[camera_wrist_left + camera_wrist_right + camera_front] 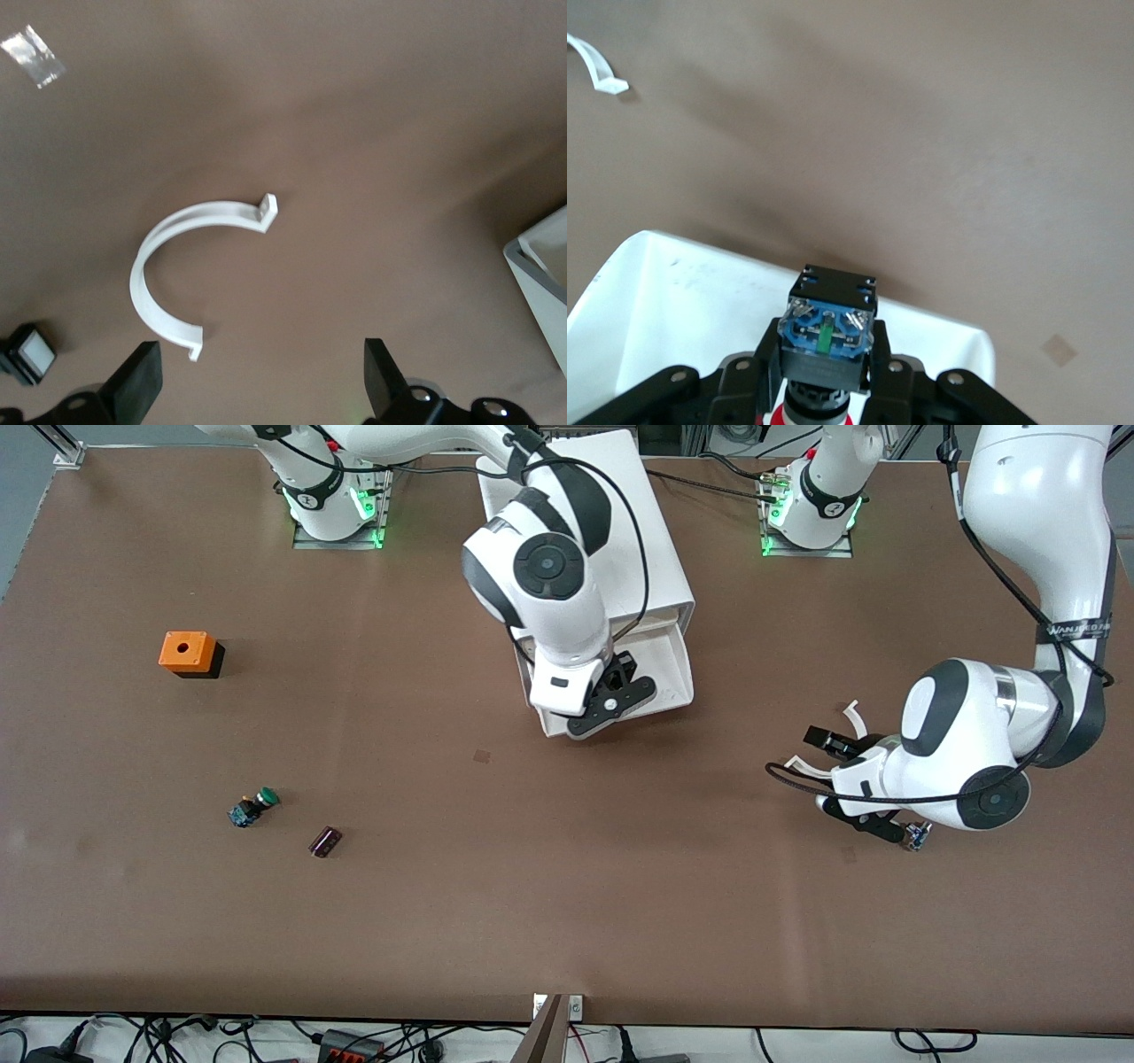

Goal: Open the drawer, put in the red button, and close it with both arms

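Right gripper (819, 390) clamped on red button (826, 341), blue base up, held over open drawer (671, 664). Drawer stood pulled out from white cabinet (620, 505). Left gripper (257, 381) hung high over table (532, 886) toward left arm's end, fingers (137, 381) spread wide, holding nothing, white curved clip (173, 283) lying below. Counted: two arms, one drawer out, one green button (252, 808), one orange cube (188, 653), one small dark block (325, 841).
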